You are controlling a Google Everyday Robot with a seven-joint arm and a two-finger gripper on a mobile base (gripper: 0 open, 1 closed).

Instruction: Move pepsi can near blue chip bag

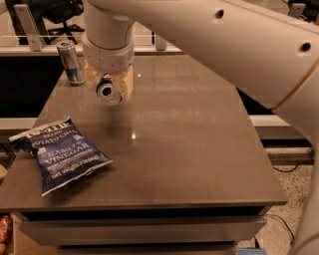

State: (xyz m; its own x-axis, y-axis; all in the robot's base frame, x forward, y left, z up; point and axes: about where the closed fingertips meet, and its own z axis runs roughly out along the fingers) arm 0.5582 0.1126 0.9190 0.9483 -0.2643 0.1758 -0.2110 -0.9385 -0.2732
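1. The gripper [109,90] hangs over the far left part of the table [194,139]. It is closed around the pepsi can [108,93], with one tan finger [126,85] pressed to each side of it. The gap between the fingers is only as wide as the can.
2. The can lies on its side in this grip, and its round silver end faces the camera and tips slightly down. A little of the blue body shows above that end, between the fingers. The logo cannot be seen from here.
3. The can appears to be held off the tabletop, and a dim shadow lies on the surface just below it.
4. The white arm [224,35] comes in from the upper right and crosses the top of the view as a thick sloping beam. It ends in a round wrist [107,35] that points straight down at the gripper.
5. The blue chip bag [60,155] lies flat near the front left corner of the table. Its white band points to the far left, and the white "Vinegar" lettering faces up. Its left edge reaches the table's side edge.
6. The can and the bag are apart, with bare tabletop between them. The can is farther back and to the right of the bag.
7. A taller silver-and-blue can [71,63] stands upright at the far left corner of the table, just left of the gripper and not touching it.
8. Behind the table, the base of an office chair [55,12] shows at the top left.
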